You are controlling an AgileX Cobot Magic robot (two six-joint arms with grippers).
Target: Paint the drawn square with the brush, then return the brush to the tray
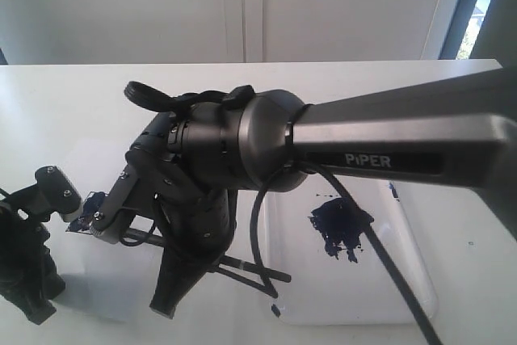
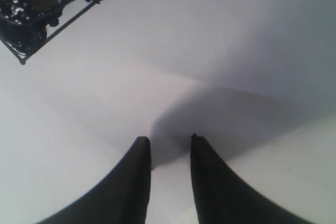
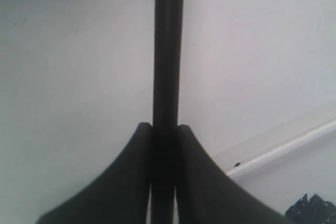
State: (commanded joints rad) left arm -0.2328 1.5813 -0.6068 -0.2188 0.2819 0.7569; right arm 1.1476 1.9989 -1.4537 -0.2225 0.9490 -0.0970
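My right gripper (image 3: 164, 125) is shut on the brush (image 3: 168, 51), whose thin black handle runs straight out between the fingers; its ferrule and bristles are out of view. In the exterior view this gripper (image 1: 166, 306) points down over the white paper sheet (image 1: 97, 288), left of the tray (image 1: 404, 280). A dark-blue smeared bit of the drawn square (image 1: 90, 201) shows beside the arm, the rest hidden behind it. The tray's blue paint blot (image 1: 339, 228) lies in its middle. My left gripper (image 2: 168, 139) is open and empty above the white surface, at the far left (image 1: 36, 309).
The right arm's thick grey link (image 1: 404, 151) and its black cable (image 1: 388, 272) cross over the tray. The tray rim (image 3: 283, 150) passes close by the right fingers. The right gripper's body (image 2: 31, 9) shows in a corner of the left wrist view.
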